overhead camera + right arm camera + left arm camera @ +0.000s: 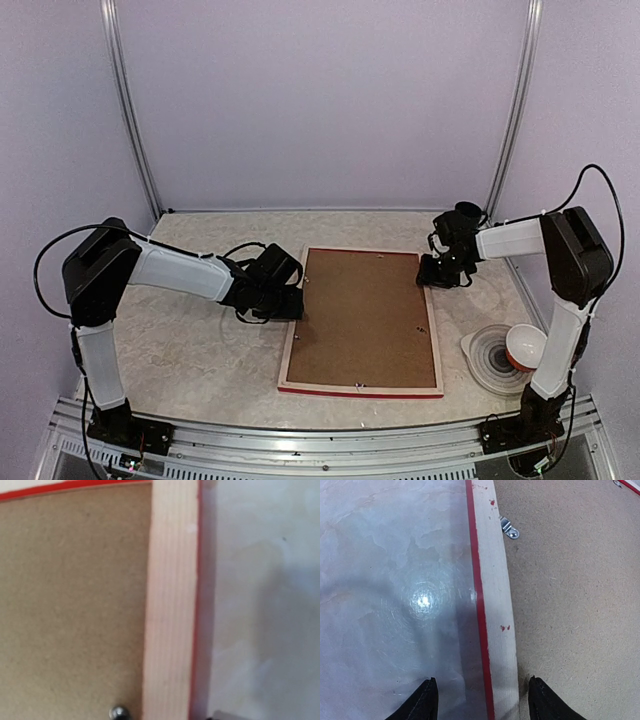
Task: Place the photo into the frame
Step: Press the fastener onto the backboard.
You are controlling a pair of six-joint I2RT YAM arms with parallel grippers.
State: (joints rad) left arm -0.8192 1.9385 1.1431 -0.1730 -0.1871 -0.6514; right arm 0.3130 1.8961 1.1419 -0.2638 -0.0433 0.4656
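Note:
The frame [294, 345] lies face down in the middle of the table, its pale wood back up and red showing along its outer edges. A brown backing board [362, 315] fills its opening. The photo is hidden. My left gripper [290, 300] sits low over the frame's left rail [495, 595], and its black fingertips [426, 702] stand apart on either side of the rail without touching it. My right gripper [440, 272] is at the right rail [170, 605] near the far corner. Its fingers barely show in the right wrist view.
A red-and-white bowl [525, 345] rests on a pale round plate [485, 362] at the near right, beside the right arm's base. A small metal clip [510, 528] sits at the backing board's edge. Purple walls close the table at the back and sides.

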